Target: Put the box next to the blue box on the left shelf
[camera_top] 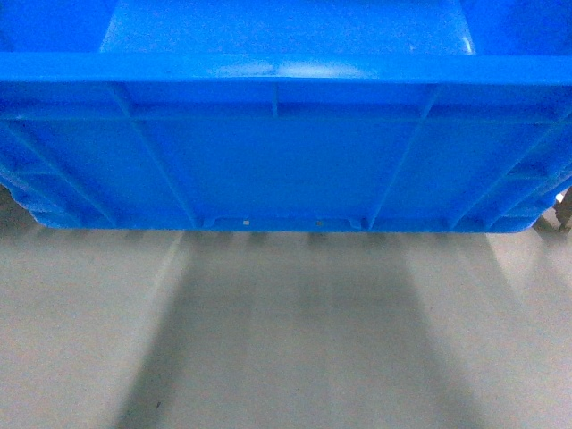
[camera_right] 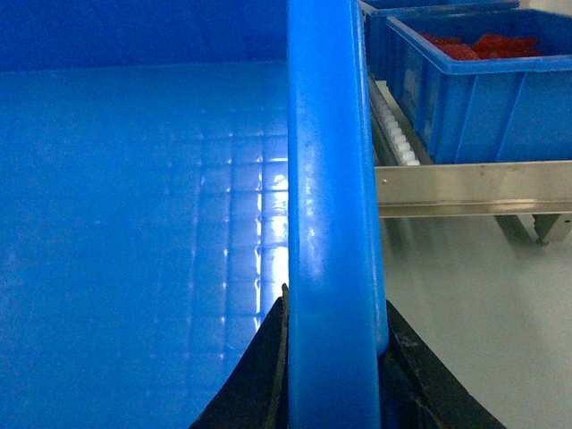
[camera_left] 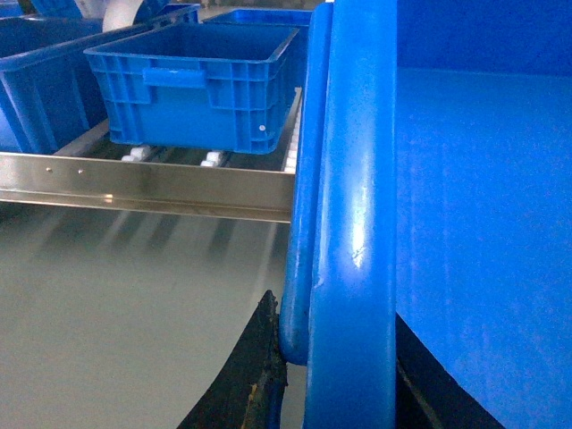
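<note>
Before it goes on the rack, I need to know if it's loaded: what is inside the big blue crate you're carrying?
The carried crate shows only bare blue floor in both wrist views. Its near corners stay hidden behind the rim.

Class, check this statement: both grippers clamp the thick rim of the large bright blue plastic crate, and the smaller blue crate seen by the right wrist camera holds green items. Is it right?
One detail is wrong. In the right wrist view the smaller blue crate on the silver roller rack holds red items, not green. Both grippers do clamp the large bright blue plastic crate by its thick rim.
</note>
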`<state>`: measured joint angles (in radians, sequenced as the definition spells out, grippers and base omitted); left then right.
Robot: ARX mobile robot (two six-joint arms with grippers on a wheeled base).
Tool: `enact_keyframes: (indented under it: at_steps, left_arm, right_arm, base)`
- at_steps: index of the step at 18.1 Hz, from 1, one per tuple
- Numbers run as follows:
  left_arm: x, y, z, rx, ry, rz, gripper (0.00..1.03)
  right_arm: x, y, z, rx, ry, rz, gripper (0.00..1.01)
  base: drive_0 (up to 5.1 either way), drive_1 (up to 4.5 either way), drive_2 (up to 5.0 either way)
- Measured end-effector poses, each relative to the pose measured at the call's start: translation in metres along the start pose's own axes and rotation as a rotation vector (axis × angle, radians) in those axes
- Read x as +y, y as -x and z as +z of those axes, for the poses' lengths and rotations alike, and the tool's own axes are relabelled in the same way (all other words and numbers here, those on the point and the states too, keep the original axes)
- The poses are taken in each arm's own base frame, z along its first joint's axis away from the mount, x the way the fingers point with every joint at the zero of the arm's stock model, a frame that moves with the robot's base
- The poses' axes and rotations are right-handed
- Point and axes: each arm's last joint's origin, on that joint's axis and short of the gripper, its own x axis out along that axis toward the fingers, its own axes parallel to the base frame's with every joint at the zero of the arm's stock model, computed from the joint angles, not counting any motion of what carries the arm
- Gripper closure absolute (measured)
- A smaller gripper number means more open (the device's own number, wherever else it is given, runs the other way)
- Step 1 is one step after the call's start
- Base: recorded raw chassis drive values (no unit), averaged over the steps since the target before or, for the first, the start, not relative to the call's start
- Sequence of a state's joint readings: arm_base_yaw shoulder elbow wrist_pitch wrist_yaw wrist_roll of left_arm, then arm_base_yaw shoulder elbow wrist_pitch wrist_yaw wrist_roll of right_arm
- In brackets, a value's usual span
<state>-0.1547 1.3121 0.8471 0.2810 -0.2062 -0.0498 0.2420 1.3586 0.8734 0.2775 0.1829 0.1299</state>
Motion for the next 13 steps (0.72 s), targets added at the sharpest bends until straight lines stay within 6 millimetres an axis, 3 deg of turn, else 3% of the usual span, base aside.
enact_keyframes:
  at_steps: [1,13]
  left_arm:
    - [0.0000,0.0000,0.0000,0.000,0.000,0.000,0.85]
    - [0.0001,0.0005,0.0007,-0.003,0.001,-0.001,0.85]
  right_arm:
    - [0.0000,0.0000,0.0000,0.000,0.000,0.000,0.82]
    - [0.0000,0.0000,0.0001,-0.001,0.000,-0.001,0.82]
  base:
    - [0.0,0.00,0.0]
    - [0.0,4.36,-4.3]
